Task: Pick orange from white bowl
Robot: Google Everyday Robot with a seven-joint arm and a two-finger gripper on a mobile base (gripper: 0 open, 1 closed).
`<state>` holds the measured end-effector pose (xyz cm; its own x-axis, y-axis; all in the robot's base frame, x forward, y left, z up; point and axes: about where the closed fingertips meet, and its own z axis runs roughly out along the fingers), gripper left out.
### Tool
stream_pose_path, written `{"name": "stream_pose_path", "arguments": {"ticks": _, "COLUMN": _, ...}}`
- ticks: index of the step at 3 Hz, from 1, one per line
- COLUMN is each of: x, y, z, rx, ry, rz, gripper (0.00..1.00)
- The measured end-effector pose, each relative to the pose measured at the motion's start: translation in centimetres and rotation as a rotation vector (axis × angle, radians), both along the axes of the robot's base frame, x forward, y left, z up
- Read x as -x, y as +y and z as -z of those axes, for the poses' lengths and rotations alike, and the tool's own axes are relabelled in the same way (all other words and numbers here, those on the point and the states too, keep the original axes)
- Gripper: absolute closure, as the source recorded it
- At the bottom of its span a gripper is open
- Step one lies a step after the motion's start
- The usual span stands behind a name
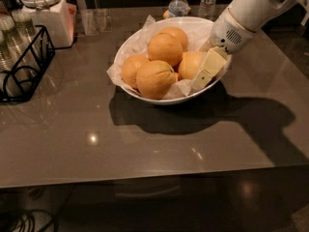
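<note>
The wide white bowl point(126, 52), lined with crumpled white paper, stands on the grey table and holds several oranges. The paler yellow-orange orange point(189, 63) lies at the bowl's right side. A creased, deeper-coloured orange point(154, 79) sits at the front, another point(165, 48) lies on top, and one point(131, 67) is at the left. My gripper point(203, 75), cream-coloured on a white arm coming from the upper right, is down inside the bowl's right rim, against the near right side of the paler orange. Its far side is hidden behind the fruit.
A black wire rack point(21, 64) with glasses stands at the left edge. A white lidded jar point(42, 11) and a clear glass point(94, 21) are at the back left. Two water bottles point(179, 1) stand behind the bowl.
</note>
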<state>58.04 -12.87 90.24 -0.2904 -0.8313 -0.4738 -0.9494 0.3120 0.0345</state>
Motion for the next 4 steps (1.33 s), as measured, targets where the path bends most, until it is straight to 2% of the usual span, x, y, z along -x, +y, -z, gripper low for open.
{"name": "stream_pose_path", "arguments": {"ticks": 1, "x": 0.1, "y": 0.0, "z": -0.2, "rx": 0.000, "ry": 0.000, "rz": 0.000, "gripper": 0.71}}
{"name": "stream_pose_path", "arguments": {"ticks": 2, "x": 1.3, "y": 0.1, "z": -0.1, "rx": -0.003, "ry": -0.025, "rz": 0.005, "gripper": 0.94}}
{"name": "stream_pose_path", "arguments": {"ticks": 3, "x": 1.3, "y": 0.1, "z": -0.6, "rx": -0.003, "ry": -0.025, "rz": 0.005, "gripper": 1.00}}
{"name": "stream_pose_path", "arguments": {"ticks": 4, "x": 1.5, "y": 0.0, "z": -0.8, "rx": -0.004, "ry": -0.033, "rz": 0.005, "gripper": 1.00}}
